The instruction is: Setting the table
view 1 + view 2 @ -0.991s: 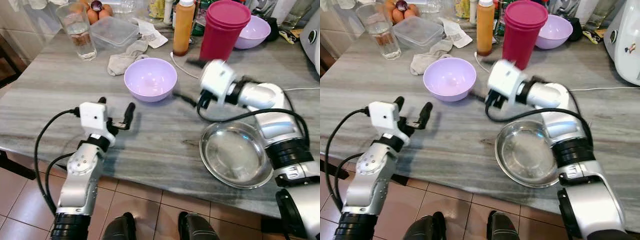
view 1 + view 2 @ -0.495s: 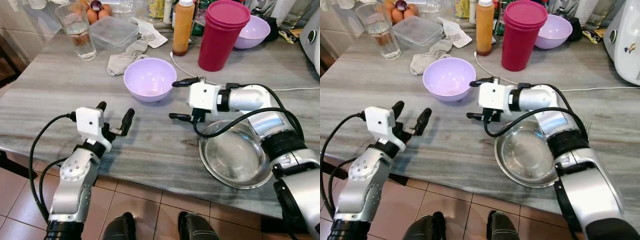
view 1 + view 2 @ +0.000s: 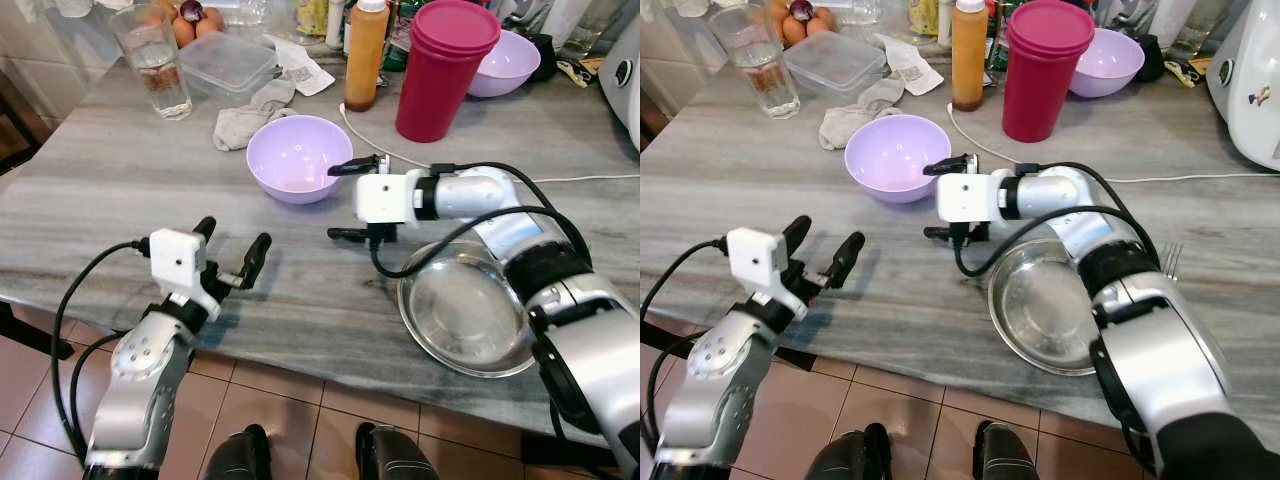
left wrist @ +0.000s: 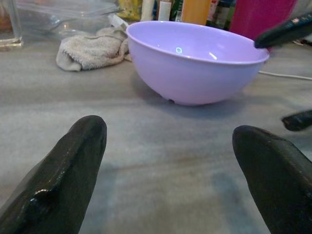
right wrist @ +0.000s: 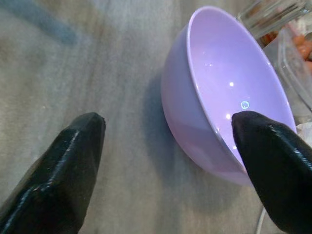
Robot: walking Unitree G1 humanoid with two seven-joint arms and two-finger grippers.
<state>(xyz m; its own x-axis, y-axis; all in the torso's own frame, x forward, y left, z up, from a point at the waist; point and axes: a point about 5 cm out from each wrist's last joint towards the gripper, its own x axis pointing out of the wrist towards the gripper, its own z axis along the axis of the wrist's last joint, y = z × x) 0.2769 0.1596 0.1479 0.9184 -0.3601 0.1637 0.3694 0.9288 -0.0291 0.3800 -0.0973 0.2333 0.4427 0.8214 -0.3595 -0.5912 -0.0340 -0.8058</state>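
Head view: the purple bowl (image 3: pixel 300 157) sits upright on the grey table (image 3: pixel 110 190), mouth up. It is round, so it has no long side.
Right gripper (image 3: pixel 343 200): spread wide beside the bowl; one finger is maybe over the rim.
Left wrist view: left gripper (image 4: pixel 183 165) wide apart, empty, facing the bowl.

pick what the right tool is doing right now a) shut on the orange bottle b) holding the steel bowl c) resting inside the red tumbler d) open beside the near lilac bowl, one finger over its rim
d: the right tool is open beside the near lilac bowl, with one finger over its rim and the other over the table, and it grips nothing yet.
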